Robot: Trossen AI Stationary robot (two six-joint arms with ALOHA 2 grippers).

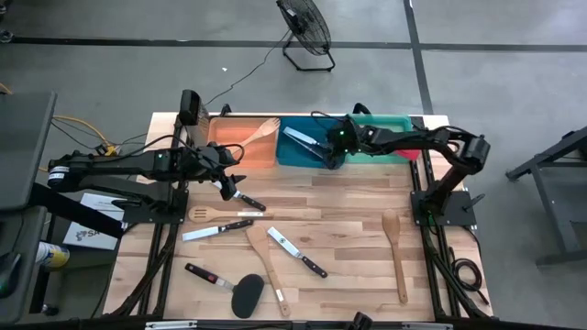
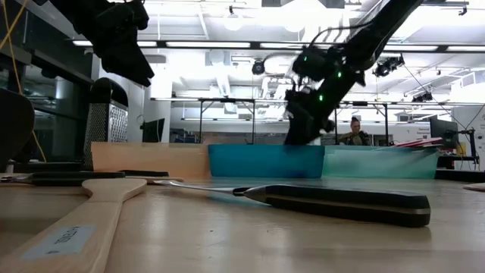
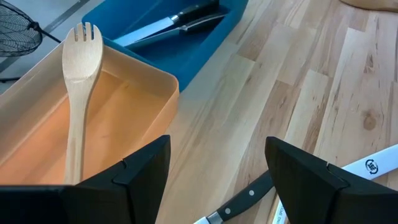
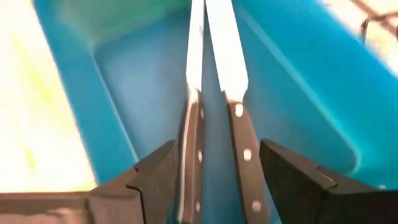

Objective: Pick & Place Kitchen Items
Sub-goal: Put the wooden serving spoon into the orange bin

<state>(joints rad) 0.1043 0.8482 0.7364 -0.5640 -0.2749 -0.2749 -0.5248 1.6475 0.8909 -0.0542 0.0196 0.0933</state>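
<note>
Left gripper [image 3: 214, 180] hovering spread and empty over a black-handled knife [image 3: 249, 198] lying just below its fingertips, orange bin [image 3: 146, 81] close ahead; right gripper [image 4: 211, 180] parting over two knives [image 4: 217, 93] in blue bin [image 4: 298, 106]; probably letting go of one just placed there.

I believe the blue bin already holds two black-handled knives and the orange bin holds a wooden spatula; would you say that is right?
Not quite. The blue bin does hold two black-handled knives, but the utensil in the orange bin is a wooden fork, not a spatula. The left wrist view shows its tines clearly.
</note>
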